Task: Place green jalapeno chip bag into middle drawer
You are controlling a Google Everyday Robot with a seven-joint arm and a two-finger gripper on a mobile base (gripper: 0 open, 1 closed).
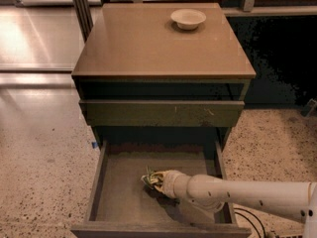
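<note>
The green jalapeno chip bag (152, 177) is crumpled at the tip of my gripper (161, 180), just above the floor of the middle drawer (119, 192). That drawer is pulled out wide below the cabinet. My white arm reaches in from the lower right, over the drawer's right side. The gripper is opening around the bag, and the bag hides most of the fingers. A dark shadow lies on the drawer floor under the bag and the wrist.
A round white bowl (188, 18) sits at the back right of the cabinet top (148, 48). A flat olive drawer panel (161, 113) with scuff marks is closed above the open drawer. Speckled floor lies on both sides. A cable lies at the lower right.
</note>
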